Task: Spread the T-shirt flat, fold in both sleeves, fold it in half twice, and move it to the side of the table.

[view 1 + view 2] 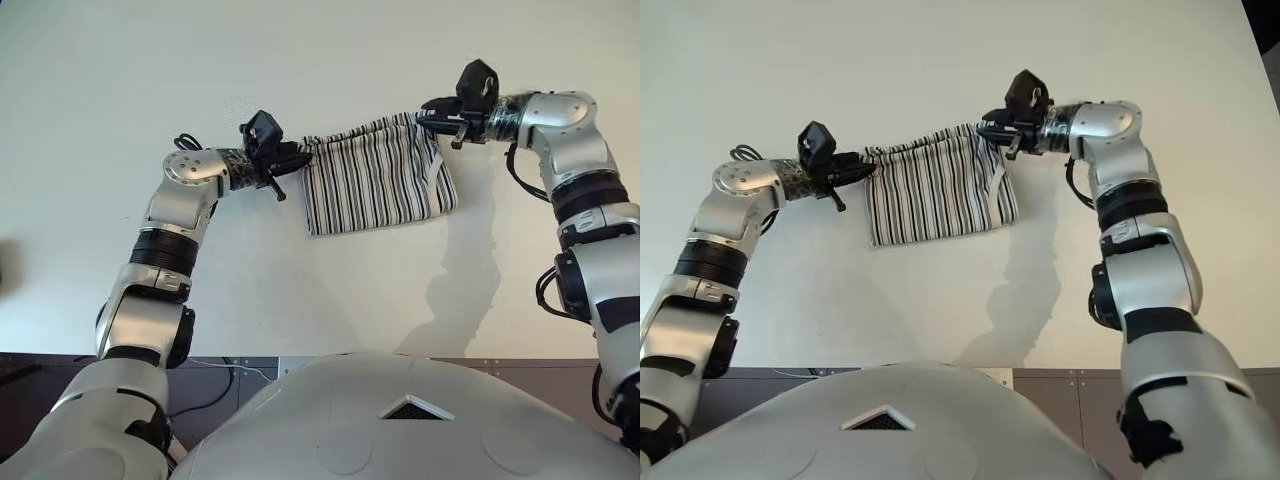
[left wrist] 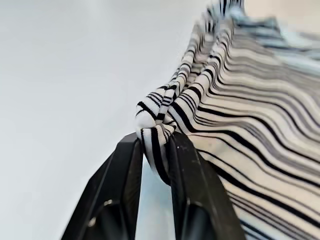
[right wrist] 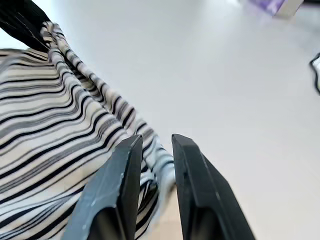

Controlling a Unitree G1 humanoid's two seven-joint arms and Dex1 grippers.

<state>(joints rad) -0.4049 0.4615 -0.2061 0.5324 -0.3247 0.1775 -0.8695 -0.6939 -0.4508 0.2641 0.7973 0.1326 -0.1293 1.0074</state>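
Jaws on both sides are clenched on cloth: your left gripper pinches a bunched corner of the T-shirt, and your right gripper pinches the opposite top corner. You see the shirt folded to a rough rectangle, stretched between the arms over the table. The fabric is thin, soft and black-and-white striped. The tabletop is smooth matte white. A purplish object lies well apart.
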